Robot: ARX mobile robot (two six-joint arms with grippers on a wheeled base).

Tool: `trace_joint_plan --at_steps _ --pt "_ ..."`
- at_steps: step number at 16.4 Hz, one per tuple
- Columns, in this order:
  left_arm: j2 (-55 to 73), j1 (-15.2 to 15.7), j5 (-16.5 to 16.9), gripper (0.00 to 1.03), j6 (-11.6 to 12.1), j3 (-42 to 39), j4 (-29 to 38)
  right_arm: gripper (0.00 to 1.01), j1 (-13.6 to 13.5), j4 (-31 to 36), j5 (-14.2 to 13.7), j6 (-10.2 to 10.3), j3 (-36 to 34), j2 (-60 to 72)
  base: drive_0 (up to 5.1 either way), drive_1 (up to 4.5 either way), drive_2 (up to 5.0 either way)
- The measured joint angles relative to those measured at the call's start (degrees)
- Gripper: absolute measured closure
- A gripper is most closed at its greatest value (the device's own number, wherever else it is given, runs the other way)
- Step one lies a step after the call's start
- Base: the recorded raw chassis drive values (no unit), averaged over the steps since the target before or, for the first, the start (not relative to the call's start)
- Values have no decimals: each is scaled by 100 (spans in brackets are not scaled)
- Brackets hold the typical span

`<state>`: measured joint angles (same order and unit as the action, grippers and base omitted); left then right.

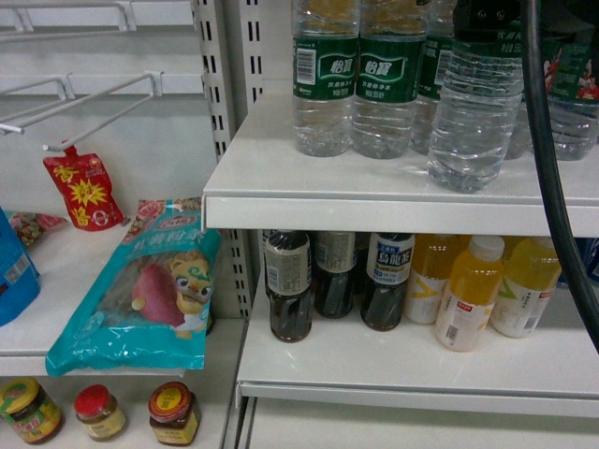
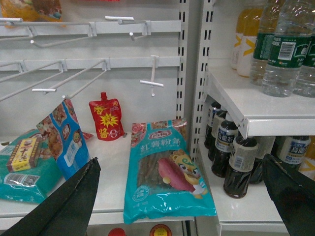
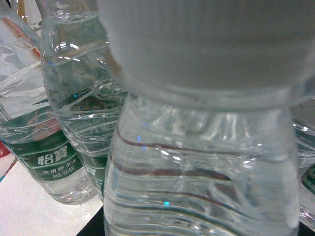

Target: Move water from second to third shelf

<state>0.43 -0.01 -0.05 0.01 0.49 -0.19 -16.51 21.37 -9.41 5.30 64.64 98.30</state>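
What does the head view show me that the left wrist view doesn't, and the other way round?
Only the head view: three jars on the lowest left shelf, and a water bottle standing forward of its row, partly behind a black cable.

Only the left wrist view: the left gripper, jaws wide apart, plus a teal bag with a yellow box on it on the left shelf.

Both: the teal noodle packet, red pouch, dark tea bottles and green-labelled water bottles.

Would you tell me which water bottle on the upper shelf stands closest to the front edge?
The water bottle at the right, beside the black cable. It stands forward of the row of green-labelled bottles behind it, its base nearest the shelf edge.
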Motion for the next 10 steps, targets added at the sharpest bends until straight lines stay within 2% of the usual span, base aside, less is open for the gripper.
trace_joint_plan --at_steps 2,3,4,6,7,8,9,10 --pt "0 0 0 5 0 0 -2 59 0 0 7 -2 0 0 0 0 0" --pt "0 0 0 5 0 2 -2 45 0 -2 35 2 0 0 0 0 0" --pt "0 0 0 5 -2 2 -2 42 0 -4 24 0 0 0 0 0 0" --pt "0 0 0 5 -2 0 0 43 2 -9 22 -20 0 0 0 0 0" --pt "0 0 0 5 -2 2 0 41 2 -11 20 -22 0 0 0 0 0" --pt "0 0 0 5 -2 0 0 31 2 2 22 -22 0 0 0 0 0" --pt "0 0 0 5 0 2 -2 15 4 44 22 -24 2 -11 0 0 0" --pt "0 0 0 5 -2 2 0 4 4 35 17 -24 2 -11 0 0 0"
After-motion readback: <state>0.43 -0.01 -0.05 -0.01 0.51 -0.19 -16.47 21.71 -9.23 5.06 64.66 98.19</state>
